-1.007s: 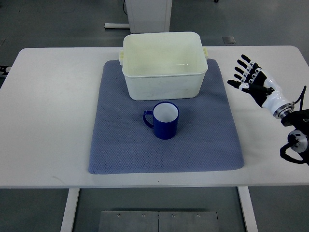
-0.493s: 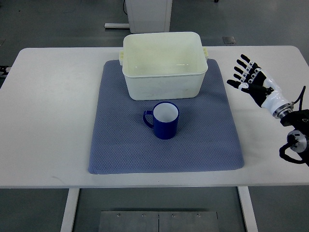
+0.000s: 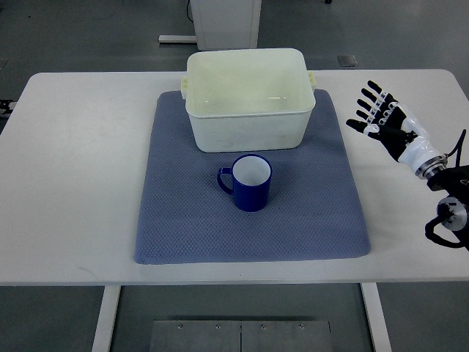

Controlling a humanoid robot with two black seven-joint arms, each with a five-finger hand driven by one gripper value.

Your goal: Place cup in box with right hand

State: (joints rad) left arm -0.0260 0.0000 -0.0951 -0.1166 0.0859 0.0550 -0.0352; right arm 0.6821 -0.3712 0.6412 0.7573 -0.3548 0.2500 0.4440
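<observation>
A dark blue cup [image 3: 250,183] with a white inside stands upright on a blue-grey mat [image 3: 249,220], its handle pointing left. A cream plastic box [image 3: 249,99] sits just behind it at the mat's far edge, and holds nothing I can see. My right hand [image 3: 375,111] hovers over the white table to the right of the mat, fingers spread and holding nothing. It is well apart from the cup, to its right and a little farther back. My left arm does not show.
The white table [image 3: 80,176] extends left and right of the mat. A white cabinet base [image 3: 223,22] stands on the floor behind the table. The right arm's wrist and cables [image 3: 447,205] lie near the table's right edge.
The right hand has not moved. The cup and box have not moved.
</observation>
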